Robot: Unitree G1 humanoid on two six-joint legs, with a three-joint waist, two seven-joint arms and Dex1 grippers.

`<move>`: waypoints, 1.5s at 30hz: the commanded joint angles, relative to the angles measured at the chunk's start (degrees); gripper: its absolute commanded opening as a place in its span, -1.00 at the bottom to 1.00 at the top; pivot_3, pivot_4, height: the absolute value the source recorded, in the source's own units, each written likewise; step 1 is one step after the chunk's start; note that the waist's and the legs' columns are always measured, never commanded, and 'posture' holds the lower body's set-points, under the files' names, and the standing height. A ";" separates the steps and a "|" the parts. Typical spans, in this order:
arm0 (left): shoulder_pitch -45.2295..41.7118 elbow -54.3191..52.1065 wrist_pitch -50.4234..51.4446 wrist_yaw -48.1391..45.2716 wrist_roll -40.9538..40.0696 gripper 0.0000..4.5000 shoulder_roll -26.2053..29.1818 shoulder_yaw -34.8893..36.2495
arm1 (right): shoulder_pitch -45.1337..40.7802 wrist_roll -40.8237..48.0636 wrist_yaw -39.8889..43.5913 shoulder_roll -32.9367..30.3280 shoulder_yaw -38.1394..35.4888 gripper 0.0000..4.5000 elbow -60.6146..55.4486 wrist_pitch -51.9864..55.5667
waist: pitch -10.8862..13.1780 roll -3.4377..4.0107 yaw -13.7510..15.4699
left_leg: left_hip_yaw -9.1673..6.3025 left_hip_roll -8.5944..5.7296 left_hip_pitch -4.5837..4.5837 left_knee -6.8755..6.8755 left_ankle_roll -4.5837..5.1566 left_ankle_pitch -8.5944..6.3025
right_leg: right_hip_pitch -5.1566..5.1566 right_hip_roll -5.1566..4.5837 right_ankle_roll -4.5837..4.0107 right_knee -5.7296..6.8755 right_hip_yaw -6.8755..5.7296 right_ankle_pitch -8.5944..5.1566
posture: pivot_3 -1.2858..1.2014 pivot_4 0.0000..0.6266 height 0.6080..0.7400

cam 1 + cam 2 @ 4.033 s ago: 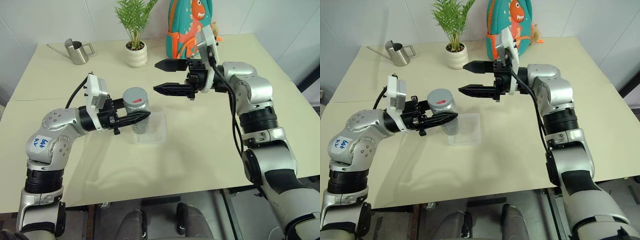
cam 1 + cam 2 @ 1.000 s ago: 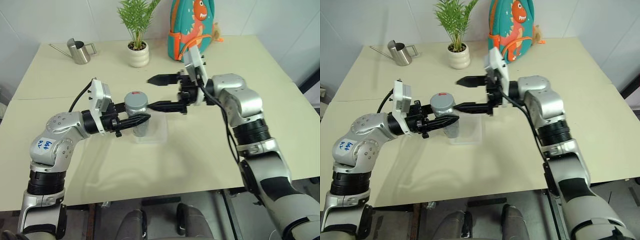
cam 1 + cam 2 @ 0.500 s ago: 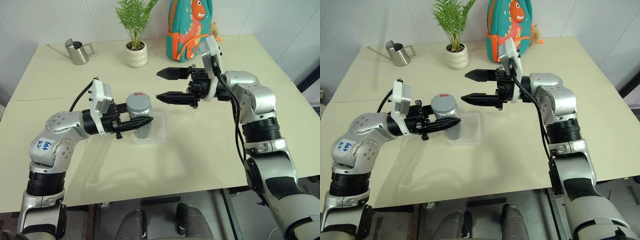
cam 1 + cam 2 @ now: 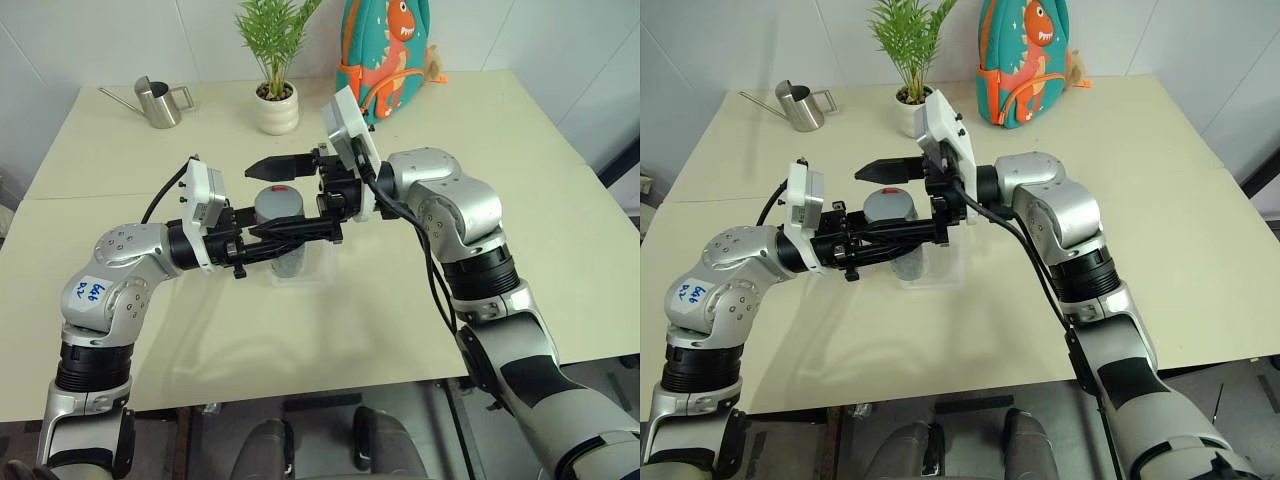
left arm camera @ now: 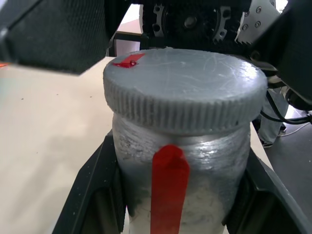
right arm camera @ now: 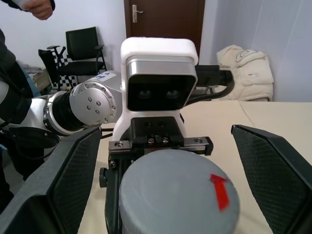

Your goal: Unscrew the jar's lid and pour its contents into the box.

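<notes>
Your left gripper (image 5: 170, 204) is clamped on the jar (image 5: 181, 180), and your right gripper (image 6: 165, 175) sits wide apart with a finger on either side of the lid (image 6: 178, 195). That ribbed rim looks grippy and stiff, so grab there, not the smooth dome. Can't see the contents, and the box (image 4: 318, 268) under your hands is mostly hidden.

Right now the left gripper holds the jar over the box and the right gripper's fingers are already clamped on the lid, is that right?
Not quite. The left gripper does hold the jar over the box, but the right gripper is open: its fingers stand apart on either side of the lid, not clamped on it. The right wrist view shows the gaps.
</notes>
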 commanded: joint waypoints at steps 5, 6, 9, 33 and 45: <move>-0.69 -1.97 -0.51 -0.05 -0.99 -0.12 0.08 0.50 | -1.26 -0.65 -0.67 0.47 -1.38 0.99 0.90 -2.51 | 0.00 0.00 -0.03 | 0.00 0.00 0.01 0.01 0.00 0.00 | 0.00 0.00 0.00 0.01 0.00 0.00 | 0.03 -0.52 1.00; -0.65 -1.98 -0.71 -0.07 -0.86 -0.12 0.05 0.47 | -1.21 -0.68 -0.56 0.28 -1.51 0.99 1.02 -2.60 | 0.00 0.00 -0.03 | 0.00 0.00 0.01 0.01 0.00 0.00 | 0.00 0.00 0.00 0.01 0.00 0.00 | 0.03 -0.52 1.00; -0.50 -2.16 -0.84 0.35 -0.67 -0.12 -0.05 0.55 | -0.84 -0.66 -0.66 -0.68 -2.22 0.99 1.34 -2.65 | 0.00 0.00 -0.02 | 0.00 0.00 0.01 0.01 0.00 0.00 | 0.00 0.00 0.00 0.01 0.00 0.00 | 0.03 -0.52 1.00; 0.51 -3.22 -0.29 1.14 -1.63 -0.12 0.31 0.68 | -0.26 -1.39 -0.18 -7.72 -5.28 0.99 7.15 -4.13 | 0.00 0.00 -0.01 | 0.01 0.00 0.01 0.00 0.00 0.00 | 0.00 0.00 0.00 0.00 0.00 0.00 | 0.03 -0.52 1.00; 0.45 -3.10 -0.11 0.74 -1.38 -0.12 0.70 1.02 | -0.78 -2.58 4.85 -10.24 -5.90 0.99 11.81 -5.36 | 0.00 0.00 -0.07 | 0.04 0.00 0.00 -0.01 0.00 0.00 | 0.00 0.00 0.00 -0.03 0.00 0.00 | 0.03 -0.52 1.00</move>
